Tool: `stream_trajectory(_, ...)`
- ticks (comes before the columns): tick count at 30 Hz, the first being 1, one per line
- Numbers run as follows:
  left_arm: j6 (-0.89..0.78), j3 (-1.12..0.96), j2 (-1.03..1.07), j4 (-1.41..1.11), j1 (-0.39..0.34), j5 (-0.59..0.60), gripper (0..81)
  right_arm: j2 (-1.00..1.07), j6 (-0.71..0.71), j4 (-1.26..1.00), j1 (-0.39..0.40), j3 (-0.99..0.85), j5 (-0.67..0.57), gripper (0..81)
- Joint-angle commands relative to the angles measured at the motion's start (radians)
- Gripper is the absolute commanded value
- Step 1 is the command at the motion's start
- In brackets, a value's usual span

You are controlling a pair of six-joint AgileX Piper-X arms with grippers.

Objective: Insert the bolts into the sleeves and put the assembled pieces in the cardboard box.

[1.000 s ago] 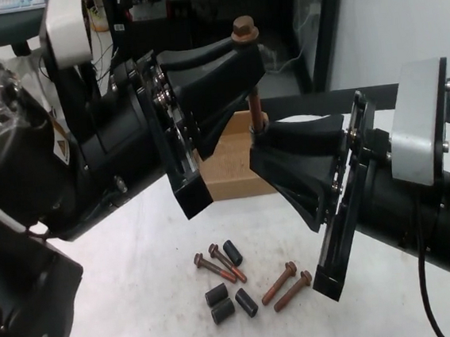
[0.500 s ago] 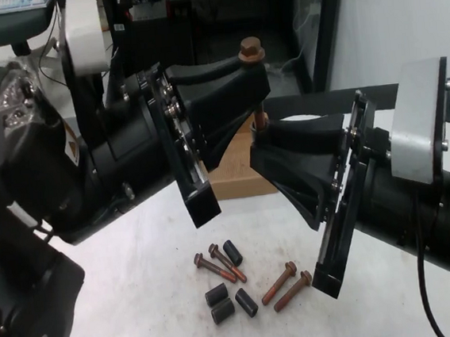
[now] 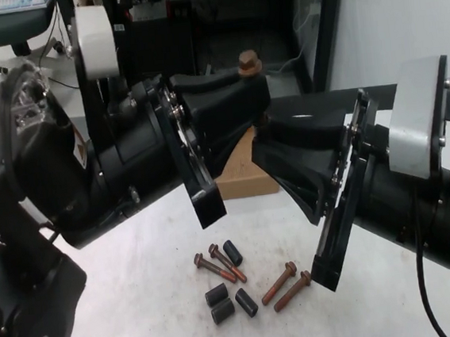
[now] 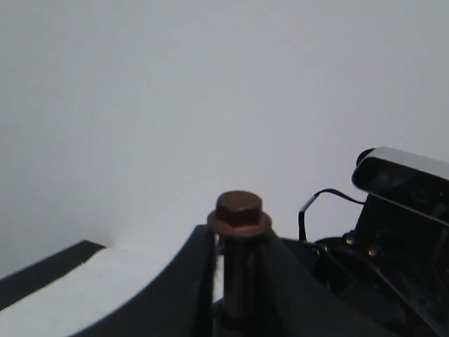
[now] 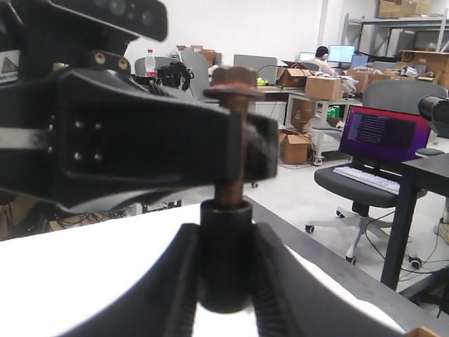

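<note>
My left gripper (image 3: 254, 94) is shut on a rusty bolt (image 3: 248, 61), held upright above the bench; its hex head (image 4: 238, 210) stands just above the two fingers. Directly below it, my right gripper (image 3: 267, 129) is shut on a black sleeve (image 5: 224, 254). The bolt's shank (image 5: 230, 186) runs down into the sleeve's top. My left gripper (image 5: 247, 146) shows close ahead in the right wrist view, and the two grippers nearly touch. The cardboard box (image 3: 245, 174) sits on the table behind and below them, partly hidden.
Loose rusty bolts (image 3: 217, 265) (image 3: 287, 283) and several black sleeves (image 3: 232, 252) (image 3: 219, 304) lie on the white table in front of the box. Both arm bodies crowd the space above the bench. Desks and chairs stand in the room beyond.
My left gripper has come down with the bolt toward the right gripper. The stretch of shank seen between the grippers has gone into the sleeve. The right arm has barely moved.
</note>
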Motion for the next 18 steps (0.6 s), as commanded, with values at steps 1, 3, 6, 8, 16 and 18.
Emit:
stream_trajectory(1,-0.008,-0.008,-0.006,0.005,0.000,0.015,31.8,-0.007,-0.001,-0.035,-0.003,-0.012,-0.004,0.8)
stream_trajectory(3,-0.008,-0.008,-0.006,0.005,0.000,0.014,34.9,-0.007,-0.001,-0.035,-0.003,-0.012,-0.004,0.8)
stream_trajectory(6,-0.016,-0.008,-0.008,-0.001,0.000,0.014,34.8,-0.007,-0.001,-0.035,-0.003,-0.012,-0.004,0.8)
stream_trajectory(8,-0.016,-0.008,-0.017,-0.001,0.000,0.017,34.8,-0.007,-0.001,-0.035,-0.003,-0.012,-0.004,0.8)
stream_trajectory(16,-0.016,-0.008,-0.088,-0.001,0.000,0.021,34.8,-0.007,-0.001,-0.035,-0.003,-0.012,-0.004,0.8)
stream_trajectory(18,-0.016,-0.008,-0.100,0.001,0.000,0.021,34.8,-0.007,-0.001,-0.035,-0.003,-0.012,-0.004,0.8)
